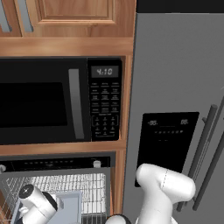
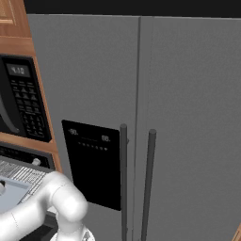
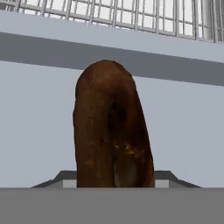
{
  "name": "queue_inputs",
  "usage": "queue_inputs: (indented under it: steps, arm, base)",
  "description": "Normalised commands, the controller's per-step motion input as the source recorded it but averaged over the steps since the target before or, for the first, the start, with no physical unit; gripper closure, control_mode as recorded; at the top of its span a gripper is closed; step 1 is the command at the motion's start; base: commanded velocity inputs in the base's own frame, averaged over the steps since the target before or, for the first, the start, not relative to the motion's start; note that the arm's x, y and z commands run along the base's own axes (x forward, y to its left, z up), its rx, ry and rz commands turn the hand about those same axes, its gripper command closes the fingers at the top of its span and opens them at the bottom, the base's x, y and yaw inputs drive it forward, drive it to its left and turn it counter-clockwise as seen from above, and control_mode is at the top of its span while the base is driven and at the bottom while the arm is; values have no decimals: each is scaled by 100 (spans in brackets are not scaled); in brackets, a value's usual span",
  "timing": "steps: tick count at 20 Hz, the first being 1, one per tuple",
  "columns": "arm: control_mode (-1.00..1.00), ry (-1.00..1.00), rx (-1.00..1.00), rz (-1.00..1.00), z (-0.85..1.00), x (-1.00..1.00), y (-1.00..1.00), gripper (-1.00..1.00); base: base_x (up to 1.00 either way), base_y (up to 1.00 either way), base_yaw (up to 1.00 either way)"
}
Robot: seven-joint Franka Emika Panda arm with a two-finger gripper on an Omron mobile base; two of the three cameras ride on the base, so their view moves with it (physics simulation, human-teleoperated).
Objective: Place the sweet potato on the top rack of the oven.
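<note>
Up top, a black microwave (image 1: 61,100) sits in wooden cabinets beside a grey fridge (image 2: 141,117); below it the oven (image 1: 57,164) stands open, its wire rack (image 1: 87,188) carrying a grey tray (image 3: 39,122). Close before the hand, the sweet potato (image 3: 111,127) stands over that tray, seemingly gripped, though the fingers are hidden.

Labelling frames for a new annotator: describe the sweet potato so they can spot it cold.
Start at the black microwave beside the grey fridge; the open oven sits directly under it, with a silver wire rack and a flat grey tray. In the hand view, the sweet potato is the dark brown oblong lump standing up over that tray, the one rough, organic shape among metal.
</note>
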Motion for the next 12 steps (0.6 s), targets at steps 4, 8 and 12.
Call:
queue_inputs:
  steps: [4,8,12]
  arm:
    - [-100,0,0,0,-21,1,0,100]
    - [-100,0,0,0,-11,2,0,-100]
    - [-100,1,0,0,-1,0,0,-100]
  base:
    - [0,0,0]
    - [0,0,0]
    - [0,0,0]
